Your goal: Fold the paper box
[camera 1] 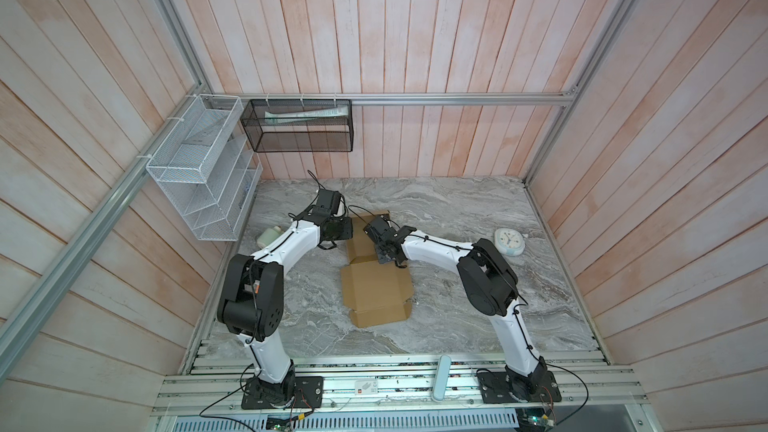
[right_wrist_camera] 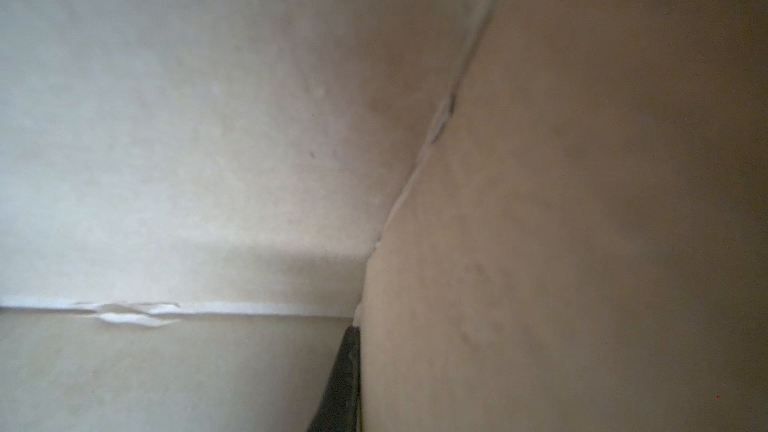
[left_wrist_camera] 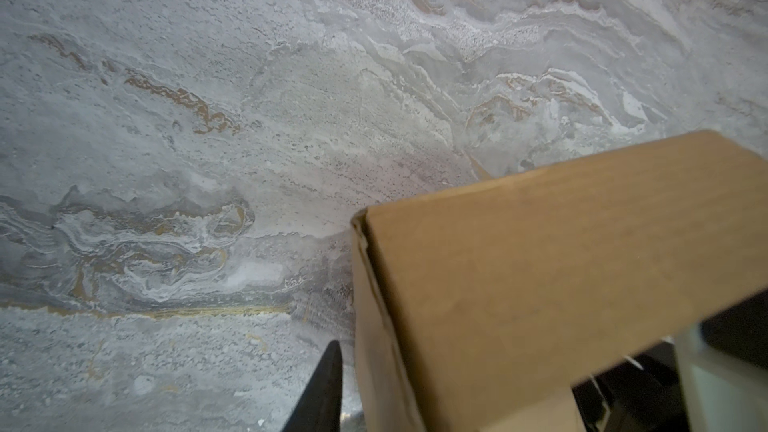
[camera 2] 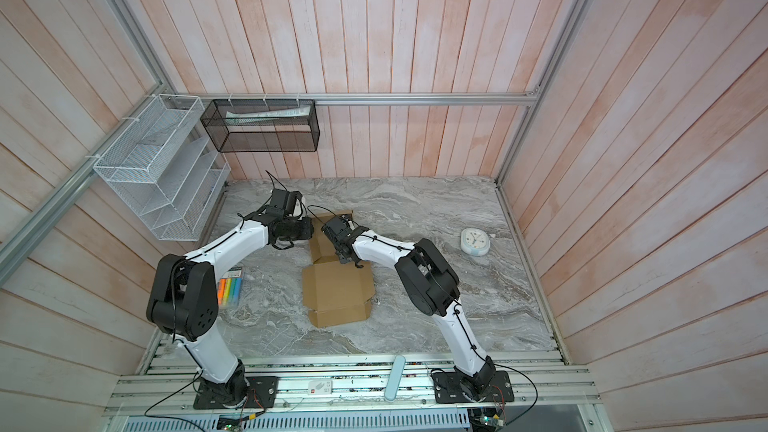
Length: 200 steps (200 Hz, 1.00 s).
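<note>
The paper box [camera 1: 376,288] lies near the middle of the marble-patterned table [camera 1: 457,209], partly formed. Its near panels rest flat on the surface, while the far section stands raised between the two arms in both top views. The left gripper [camera 1: 347,229] is positioned at the left edge of the raised far section. In the left wrist view, one dark finger [left_wrist_camera: 322,384] stands just beside an upright cardboard wall [left_wrist_camera: 540,263]. The opposite finger is hidden behind that wall, and the jaws are apart. The right gripper [camera 1: 383,254] reaches across to the fold line between the raised section and the flat panels. In the right wrist view, one dark finger [right_wrist_camera: 343,376] lies against a cardboard panel [right_wrist_camera: 582,201] that fills the frame, and the jaws are closed on that panel. A round white clock [camera 1: 509,241] lies well apart on the right side of the table. A small pale green bottle [camera 1: 268,236] lies near the left arm, and a pack of coloured markers [camera 2: 230,288] shows beside the left arm's elbow in a top view.
</note>
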Each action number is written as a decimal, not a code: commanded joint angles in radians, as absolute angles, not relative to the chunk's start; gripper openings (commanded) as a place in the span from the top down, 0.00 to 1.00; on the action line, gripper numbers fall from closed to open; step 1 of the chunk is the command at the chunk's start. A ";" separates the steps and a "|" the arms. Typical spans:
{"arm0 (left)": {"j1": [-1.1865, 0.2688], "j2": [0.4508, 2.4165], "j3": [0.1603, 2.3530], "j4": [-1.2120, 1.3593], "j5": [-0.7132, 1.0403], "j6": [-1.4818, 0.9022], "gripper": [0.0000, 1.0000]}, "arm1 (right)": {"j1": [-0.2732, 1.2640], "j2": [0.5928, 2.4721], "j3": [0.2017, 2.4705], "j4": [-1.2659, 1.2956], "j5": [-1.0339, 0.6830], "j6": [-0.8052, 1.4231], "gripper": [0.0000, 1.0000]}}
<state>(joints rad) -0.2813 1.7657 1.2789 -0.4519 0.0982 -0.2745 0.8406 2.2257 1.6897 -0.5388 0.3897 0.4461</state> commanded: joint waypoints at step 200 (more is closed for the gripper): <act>-0.366 1.844 1.226 -0.362 -0.163 -0.279 0.93 | 0.835 2.249 1.830 -0.666 0.298 0.498 0.95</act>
<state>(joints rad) -0.3557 1.8133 1.2030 -0.3298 -0.0917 -0.3019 0.8349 2.2444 1.7939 -0.6743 0.3252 0.4950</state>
